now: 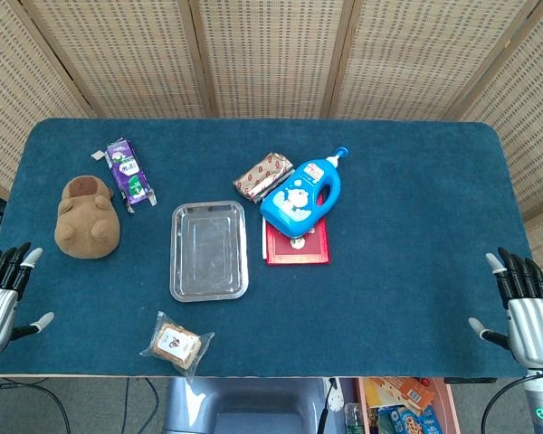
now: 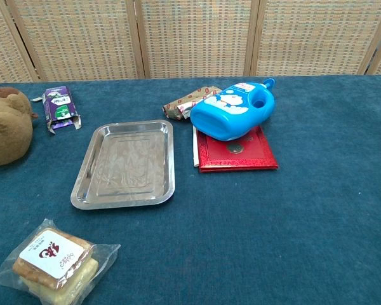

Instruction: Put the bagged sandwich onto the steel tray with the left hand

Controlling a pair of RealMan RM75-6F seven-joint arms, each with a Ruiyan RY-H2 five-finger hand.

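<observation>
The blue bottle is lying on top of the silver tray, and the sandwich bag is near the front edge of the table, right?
Not quite. The blue bottle is lying on the red booklet, beside the silver tray, which holds nothing. The head view shows this clearly. The sandwich bag is indeed near the table's front edge.

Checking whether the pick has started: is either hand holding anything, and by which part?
Nothing is held. The left hand and right hand are both empty with fingers apart, and the bagged sandwich lies untouched on the table.

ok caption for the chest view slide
Bagged sandwich lies on the blue table, just short of the empty steel tray.
</observation>
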